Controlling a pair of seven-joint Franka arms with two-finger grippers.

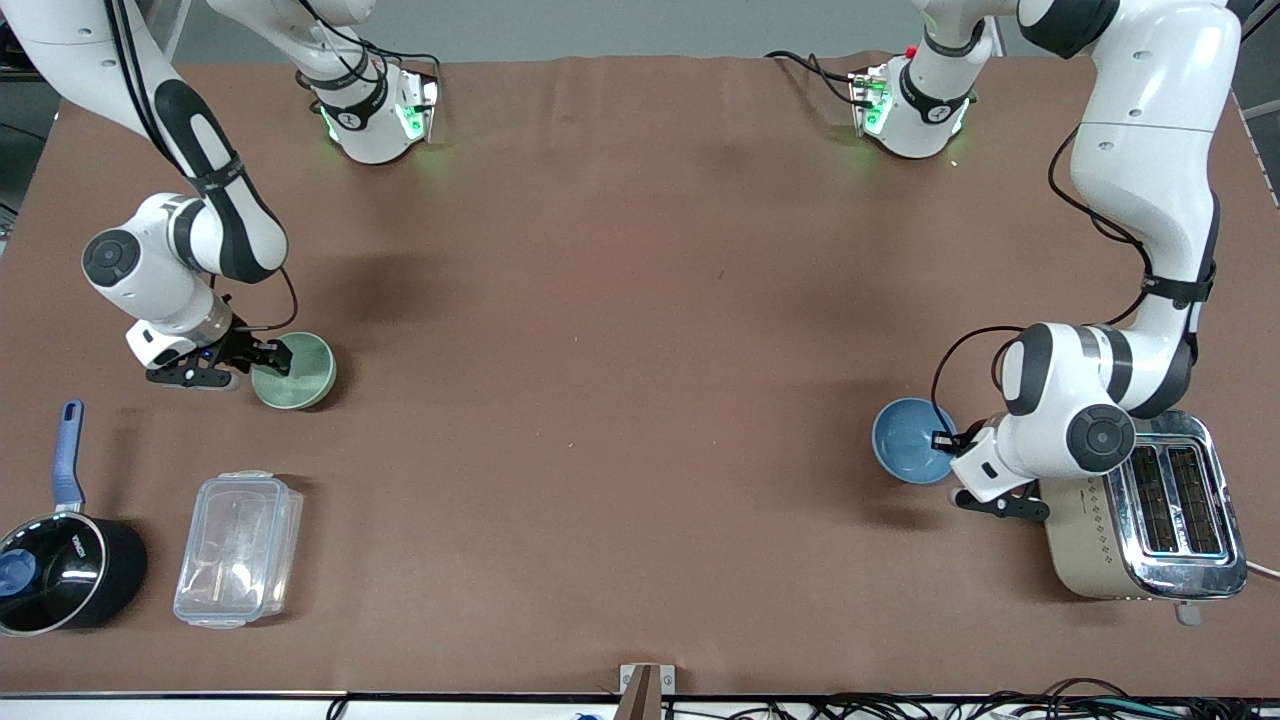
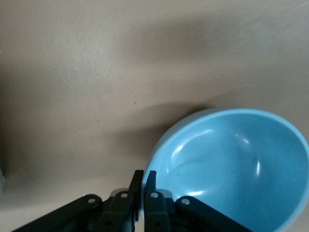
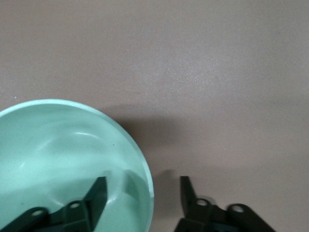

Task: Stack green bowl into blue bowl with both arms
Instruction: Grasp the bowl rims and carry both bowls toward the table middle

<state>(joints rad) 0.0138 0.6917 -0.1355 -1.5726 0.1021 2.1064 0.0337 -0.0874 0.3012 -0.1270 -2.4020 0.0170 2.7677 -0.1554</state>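
Brown table (image 1: 620,400), left tool gripping bowl rim

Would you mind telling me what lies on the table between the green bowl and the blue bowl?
Nothing: in the front view, the brown table is bare between the green bowl and the blue bowl.

The green bowl (image 1: 295,371), pale sage and matte, sits upright with its rim between the spread fingers of the right gripper (image 1: 268,357). The blue bowl (image 1: 910,440), light blue and smooth, is tilted, its rim clamped by the left gripper (image 2: 144,180).
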